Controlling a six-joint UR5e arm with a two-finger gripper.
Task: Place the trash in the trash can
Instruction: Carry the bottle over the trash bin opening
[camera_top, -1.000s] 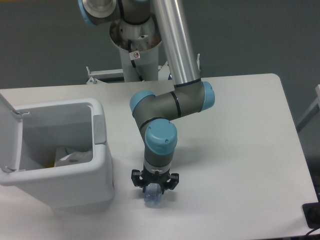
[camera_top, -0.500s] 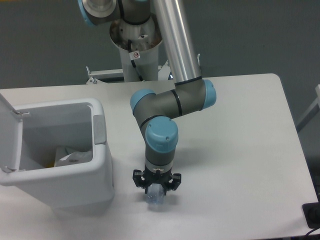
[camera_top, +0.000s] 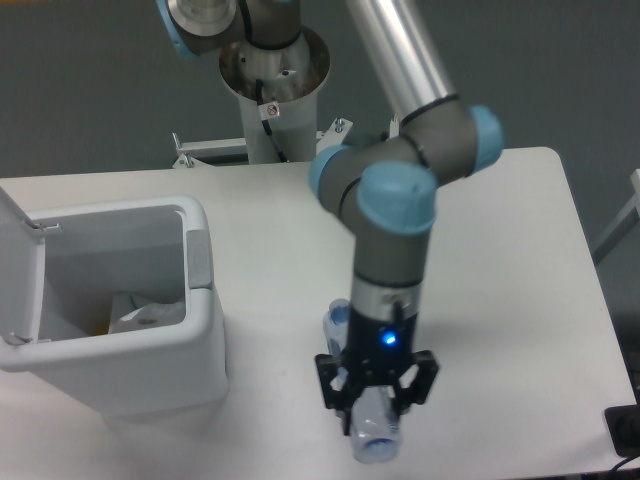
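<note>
Looks like we're at the lift step for the bottle: the gripper is pointing down at a slant at the near edge of the table, and its black fingers sit either side of the clear plastic, so I'd say it's pinching the bottle, though from this angle I can't swear how tight the squeeze is. The bottle is held up between the fingers, with one end poking out toward the camera below the fingers and the other end showing behind the wrist, up and a bit left of it. It reads as a see-through, slightly bluish, squashed thing; I can't clearly make out the cap here. It's well off the tabletop. The can is well off to the left of the gripper, lid flipped open, and there's something white and crumpled down inside it already, probably the packet. My guess for the next move: lift enough to clear the can's rim, swing left across the table until the bottle hangs over the opening, then let go. A crushed bottle is light and slippery, so the grip could slide during the swing.
</note>
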